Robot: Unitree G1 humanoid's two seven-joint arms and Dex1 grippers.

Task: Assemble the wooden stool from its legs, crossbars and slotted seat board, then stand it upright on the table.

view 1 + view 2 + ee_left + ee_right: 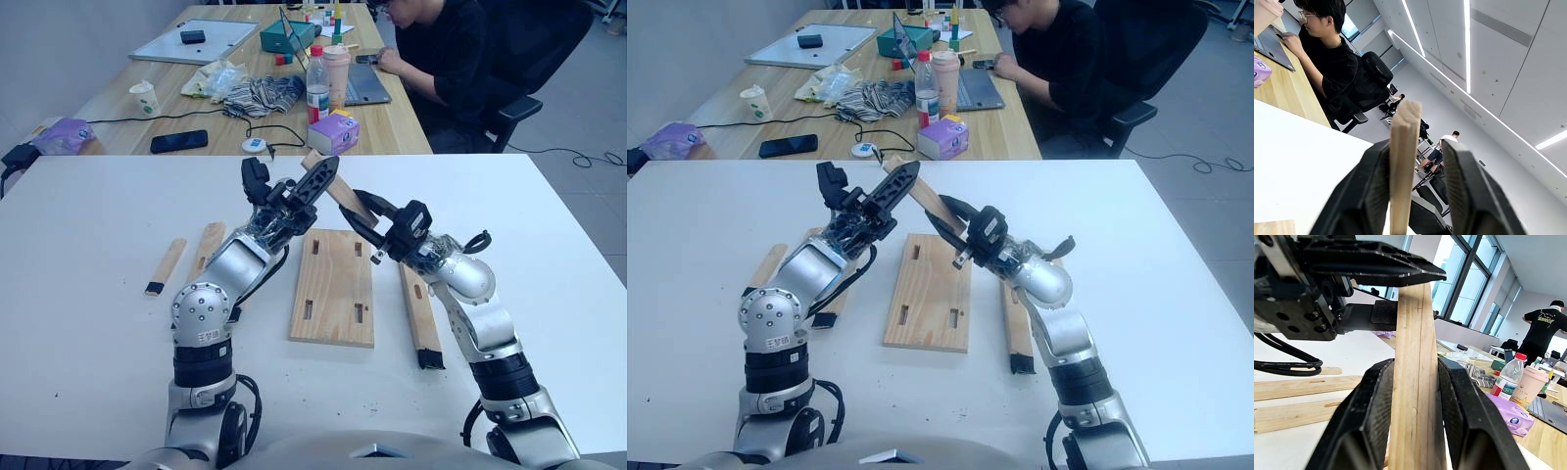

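The white table [98,215] lies under both my arms. Flat on it, between the arms, is the flat pale wooden seat board [333,289] with 4 small slots, 1 short edge toward me.

Just beside the board on my right lies a long wooden leg [419,313], parallel to the board, with a dark cap at its near end. The 2 do not touch.

A pale wooden bar [345,194] is up off the table above the board's far end, tilted, with its higher end away from me and to my left.

On my left, well apart from the board, lies a short wooden stick with a dark near tip [166,266]. Near it is a long wooden leg [209,245], partly behind my left arm.

My right gripper [361,213] clamps the bar's lower part, both pads pressed flat to its sides.

My left gripper [323,176] straddles the bar's upper end with its jaws partly apart: 1 finger [1366,196] lies against the wood, and a gap shows before the other.
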